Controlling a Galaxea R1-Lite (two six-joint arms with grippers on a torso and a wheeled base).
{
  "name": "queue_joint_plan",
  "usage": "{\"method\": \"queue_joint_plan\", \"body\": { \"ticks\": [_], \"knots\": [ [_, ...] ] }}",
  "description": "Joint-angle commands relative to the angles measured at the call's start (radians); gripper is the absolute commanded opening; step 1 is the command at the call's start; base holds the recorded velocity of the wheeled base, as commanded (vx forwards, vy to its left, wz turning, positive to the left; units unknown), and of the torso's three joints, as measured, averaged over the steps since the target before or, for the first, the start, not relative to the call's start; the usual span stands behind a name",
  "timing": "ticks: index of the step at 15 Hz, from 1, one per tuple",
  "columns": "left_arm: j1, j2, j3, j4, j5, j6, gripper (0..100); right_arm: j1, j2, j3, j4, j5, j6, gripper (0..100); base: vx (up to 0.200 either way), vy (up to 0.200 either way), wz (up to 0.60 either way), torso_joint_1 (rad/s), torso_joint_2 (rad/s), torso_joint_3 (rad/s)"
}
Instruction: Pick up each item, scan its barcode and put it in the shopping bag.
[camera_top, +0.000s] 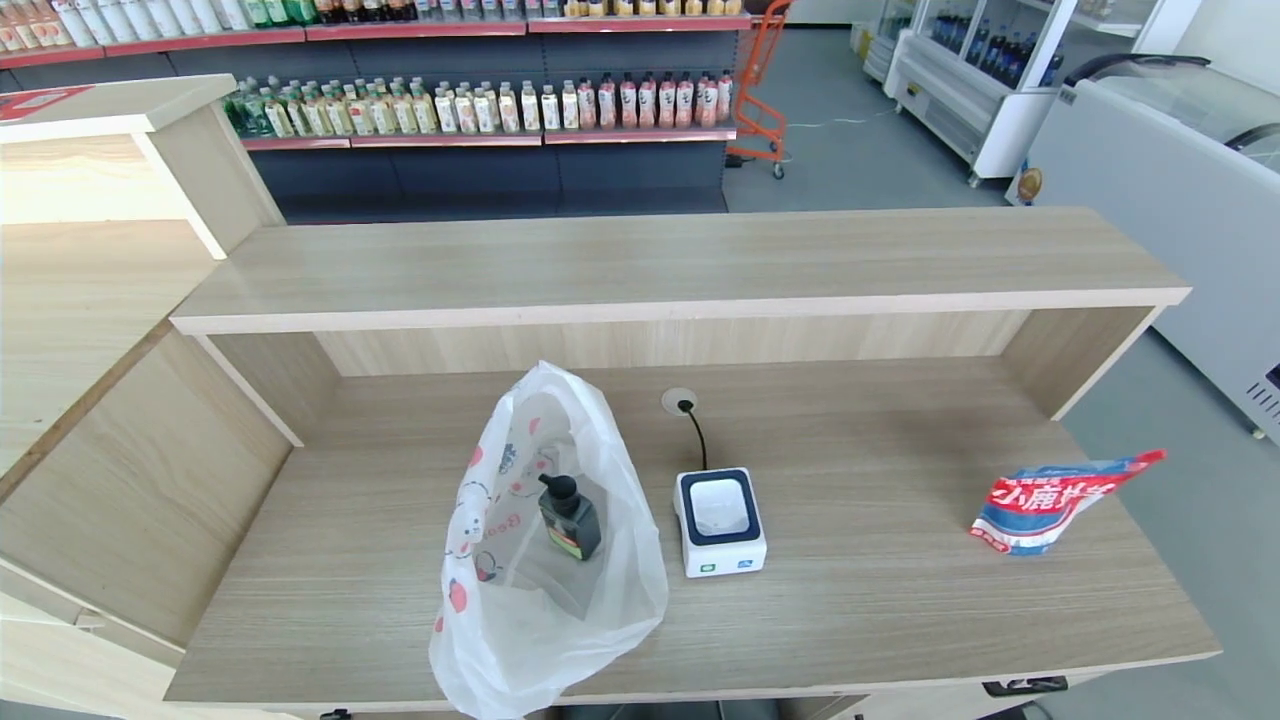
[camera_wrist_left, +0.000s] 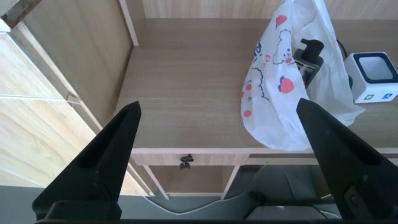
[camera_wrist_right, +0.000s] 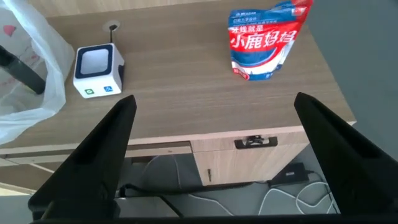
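Note:
A white plastic shopping bag (camera_top: 520, 590) with red prints stands open on the wooden counter (camera_top: 880, 590), left of centre. Inside it a black pump bottle (camera_top: 570, 518) stands upright. Just right of the bag sits the white barcode scanner (camera_top: 720, 520), its cable running to a hole behind it. A red, white and blue dental floss pouch (camera_top: 1050, 495) lies at the counter's right end. My left gripper (camera_wrist_left: 217, 158) hangs open before the counter's front edge, with the bag (camera_wrist_left: 280, 81) farther off. My right gripper (camera_wrist_right: 214, 155) is open too, short of the pouch (camera_wrist_right: 264, 40) and scanner (camera_wrist_right: 96, 71).
A raised wooden ledge (camera_top: 680, 270) spans the back of the counter, with side walls at both ends. The cable hole (camera_top: 680, 402) is behind the scanner. Bare counter lies between scanner and pouch. Shop shelves of bottles (camera_top: 480, 105) and white freezers (camera_top: 1160, 170) stand beyond.

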Motion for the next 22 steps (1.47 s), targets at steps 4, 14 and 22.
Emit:
{"method": "queue_joint_plan", "body": {
  "ticks": [4,14,22],
  "knots": [
    [0.0,0.0,0.0,0.0,0.001,-0.001,100,0.0,0.005,0.0,0.001,0.0,-0.002,100,0.0,-0.1,0.0,0.001,0.0,0.001],
    [0.0,0.0,0.0,0.0,0.001,0.002,100,0.0,0.005,0.0,0.001,0.0,-0.002,100,-0.1,0.0,0.0,0.002,0.0,0.0],
    [0.0,0.0,0.0,0.0,0.001,0.002,100,0.0,0.005,0.0,0.001,0.0,-0.002,100,0.0,-0.2,0.0,0.007,0.0,0.001]
  ]
}}
